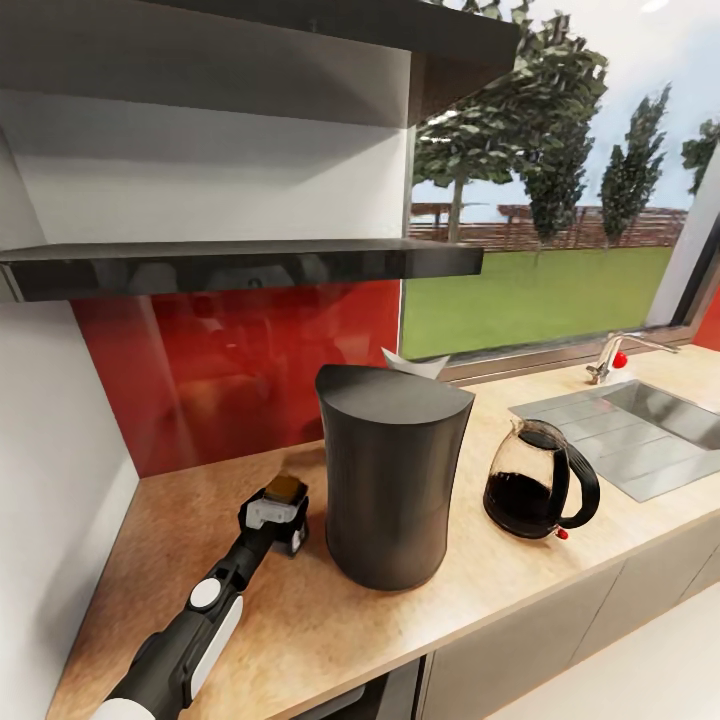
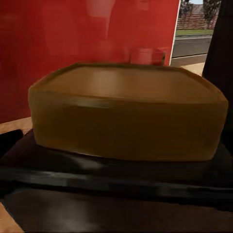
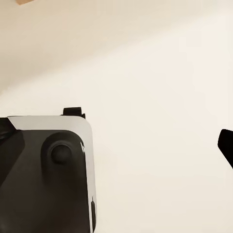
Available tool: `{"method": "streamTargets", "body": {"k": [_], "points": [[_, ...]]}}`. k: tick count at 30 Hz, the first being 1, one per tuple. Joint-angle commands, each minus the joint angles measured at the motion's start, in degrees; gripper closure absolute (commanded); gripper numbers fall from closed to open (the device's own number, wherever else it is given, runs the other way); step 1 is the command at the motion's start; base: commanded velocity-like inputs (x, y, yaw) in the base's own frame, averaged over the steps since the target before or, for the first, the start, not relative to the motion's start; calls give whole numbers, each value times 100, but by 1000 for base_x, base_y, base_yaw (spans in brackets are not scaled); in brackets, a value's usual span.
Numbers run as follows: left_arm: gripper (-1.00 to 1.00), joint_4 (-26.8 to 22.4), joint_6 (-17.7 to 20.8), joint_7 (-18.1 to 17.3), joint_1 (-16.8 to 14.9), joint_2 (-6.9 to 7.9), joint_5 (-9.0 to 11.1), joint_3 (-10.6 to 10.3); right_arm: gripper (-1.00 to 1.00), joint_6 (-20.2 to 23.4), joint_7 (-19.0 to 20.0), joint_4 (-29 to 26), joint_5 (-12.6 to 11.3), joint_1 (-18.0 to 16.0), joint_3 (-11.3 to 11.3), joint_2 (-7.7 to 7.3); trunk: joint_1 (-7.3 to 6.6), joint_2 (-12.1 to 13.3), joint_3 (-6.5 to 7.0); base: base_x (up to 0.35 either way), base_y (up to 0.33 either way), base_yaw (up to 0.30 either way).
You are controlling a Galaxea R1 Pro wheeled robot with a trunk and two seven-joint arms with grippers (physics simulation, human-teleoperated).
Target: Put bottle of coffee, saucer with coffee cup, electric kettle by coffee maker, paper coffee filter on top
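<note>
The coffee jar (image 1: pixel 287 497) stands on the wooden counter (image 1: pixel 300 600), its brown lid (image 2: pixel 127 111) filling the left wrist view. The left gripper (image 1: pixel 275 520) sits right at the jar; whether its jaws clasp it I cannot tell. Just beyond the jaws stands the coffee maker (image 1: pixel 392 475), a paper filter (image 1: pixel 412 363) on top, then the kettle (image 1: pixel 535 480) near the sink (image 1: pixel 640 425).

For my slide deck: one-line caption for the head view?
Left gripper at the bottle of coffee beside the coffee maker, electric kettle alongside on the kitchen countertop.
</note>
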Motion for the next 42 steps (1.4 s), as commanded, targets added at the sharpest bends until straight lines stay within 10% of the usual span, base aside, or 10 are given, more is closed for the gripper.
{"method": "streamTargets", "body": {"k": [1, 42], "points": [[-100, 3, -11, -20, -6, 5, 60, -12, -100, -21, -10, 4, 18, -5, -22, 1, 4, -13, -13, 0, 0, 0], [-100, 3, -3, -20, -6, 5, 52, -15, -100, -21, -6, 8, 17, -5, -22, 1, 4, -13, -13, -70, 0, 0]]}}
